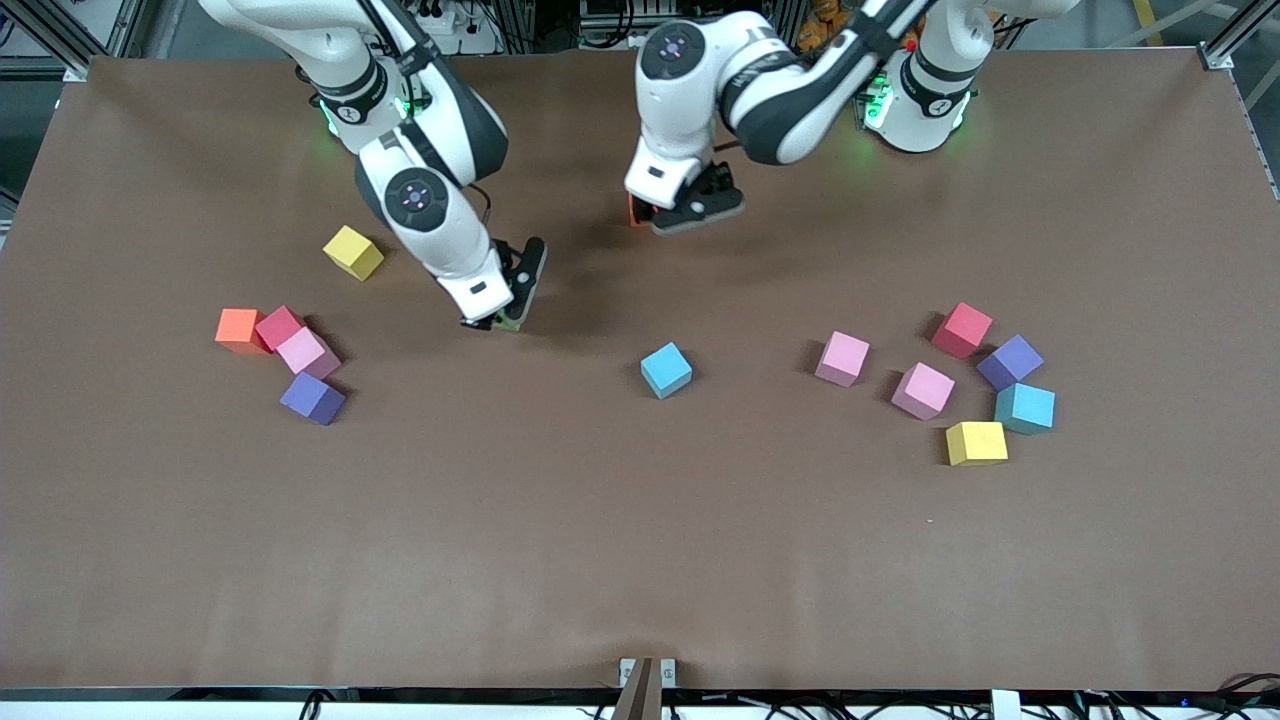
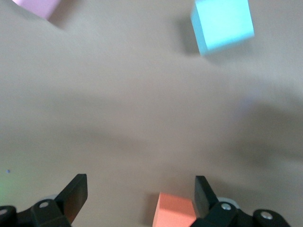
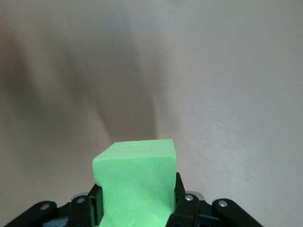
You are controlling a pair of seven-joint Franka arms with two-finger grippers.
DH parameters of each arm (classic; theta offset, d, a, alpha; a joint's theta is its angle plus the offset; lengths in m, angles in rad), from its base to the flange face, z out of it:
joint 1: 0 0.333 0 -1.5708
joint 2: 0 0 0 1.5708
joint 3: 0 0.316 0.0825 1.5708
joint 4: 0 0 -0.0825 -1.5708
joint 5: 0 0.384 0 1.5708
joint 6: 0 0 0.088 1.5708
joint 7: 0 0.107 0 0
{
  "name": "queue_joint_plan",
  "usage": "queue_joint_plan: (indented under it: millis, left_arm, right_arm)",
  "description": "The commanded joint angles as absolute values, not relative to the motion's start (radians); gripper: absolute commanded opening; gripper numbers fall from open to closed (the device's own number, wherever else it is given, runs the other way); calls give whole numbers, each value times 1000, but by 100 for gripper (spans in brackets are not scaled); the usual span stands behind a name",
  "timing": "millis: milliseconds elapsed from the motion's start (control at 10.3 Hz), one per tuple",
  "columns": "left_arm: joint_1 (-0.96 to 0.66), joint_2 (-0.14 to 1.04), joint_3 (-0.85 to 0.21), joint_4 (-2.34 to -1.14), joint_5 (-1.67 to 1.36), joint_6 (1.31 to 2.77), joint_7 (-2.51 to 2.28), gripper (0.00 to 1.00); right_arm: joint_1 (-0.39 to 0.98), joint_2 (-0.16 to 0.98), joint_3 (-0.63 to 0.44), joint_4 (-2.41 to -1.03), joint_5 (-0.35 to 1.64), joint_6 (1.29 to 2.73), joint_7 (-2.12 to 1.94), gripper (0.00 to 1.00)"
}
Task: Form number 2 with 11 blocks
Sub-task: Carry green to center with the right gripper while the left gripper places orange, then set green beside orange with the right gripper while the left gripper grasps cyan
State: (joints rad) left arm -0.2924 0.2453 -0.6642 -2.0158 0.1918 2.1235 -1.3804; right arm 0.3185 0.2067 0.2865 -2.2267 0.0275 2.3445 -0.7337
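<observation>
Left gripper (image 2: 137, 194) over table (image 1: 640, 560) centre: fingers (image 2: 75, 196) spread wide, orange block (image 2: 174, 210) between, untouched. Right gripper (image 1: 500, 322) low over table, pinching green block (image 3: 136, 182). Other blocks scattered toward both table ends.

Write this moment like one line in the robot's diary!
left gripper: open, above orange block | right gripper: shut on green block, over table | number 2: just begun
</observation>
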Motion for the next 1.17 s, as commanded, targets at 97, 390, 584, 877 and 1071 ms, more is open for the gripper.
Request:
queue_joint_plan:
  millis: [97,390,584,877,1071]
  left_arm:
    - [-178,369,-666,-1747,212,1993,-1377,100]
    - [-193,472,-588,-1611,291,1973,-1371,100]
    - [-222,581,-580,-1516,411,1965,-1371,100]
    - [-233,678,-563,-1428,407,1967,-1377,100]
    - [-239,713,-561,-1430,405,1974,-1399,100]
  right_arm:
    - [438,163,285,-2270,126,2368,-730,26]
    - [553,164,284,-2322,164,2477,-704,26]
    - [661,173,281,-2370,169,2569,-591,26]
    - [782,187,276,-2407,169,2644,-453,25]
    - [842,210,244,-2450,169,2738,-448,25]
